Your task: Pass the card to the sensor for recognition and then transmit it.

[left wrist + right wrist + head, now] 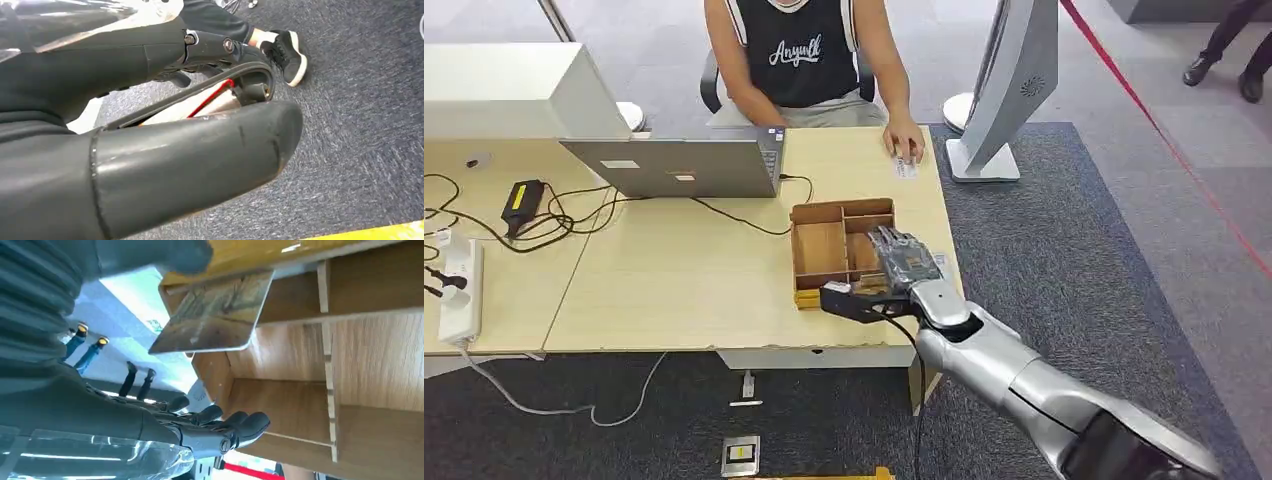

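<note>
A card with a brownish printed face stands tilted in a compartment of the wooden tray. My right hand is around it, fingers spread on one side and apart from the card, thumb near its other edge. From the head view the right hand hovers over the tray at the table's right end and hides the card. A small white printed label lies by the person's hand at the table's far edge. My left hand hangs over the carpet, holding nothing.
A person sits across the table behind an open laptop. Cables, a charger and a power strip lie at the left. A grey stand rises at the right. A shoe is near my left hand.
</note>
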Motion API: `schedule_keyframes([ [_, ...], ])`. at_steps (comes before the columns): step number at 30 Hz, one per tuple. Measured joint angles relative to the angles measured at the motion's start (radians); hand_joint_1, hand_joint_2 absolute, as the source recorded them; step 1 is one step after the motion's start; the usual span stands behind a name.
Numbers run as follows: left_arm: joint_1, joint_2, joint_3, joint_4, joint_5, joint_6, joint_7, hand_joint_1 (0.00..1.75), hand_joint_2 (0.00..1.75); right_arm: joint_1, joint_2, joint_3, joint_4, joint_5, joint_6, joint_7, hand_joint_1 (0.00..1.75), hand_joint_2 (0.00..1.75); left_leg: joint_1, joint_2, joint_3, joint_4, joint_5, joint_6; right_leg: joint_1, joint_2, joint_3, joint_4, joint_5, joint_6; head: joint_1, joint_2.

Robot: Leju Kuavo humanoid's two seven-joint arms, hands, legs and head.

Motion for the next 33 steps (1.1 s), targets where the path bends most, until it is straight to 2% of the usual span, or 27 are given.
schedule_keyframes([
  [33,0.0,0.006,-0.039,-0.006,0.028,0.004,0.001,0.0,0.0,0.009,0.003,-0.003,0.002,-0.004,-0.011,-0.016,1.75,1.75,0.0,0.0,0.0,0.0,0.0,0.0,0.0,0.0,0.0,0.0,0.0,0.0,0.0,0.0],
])
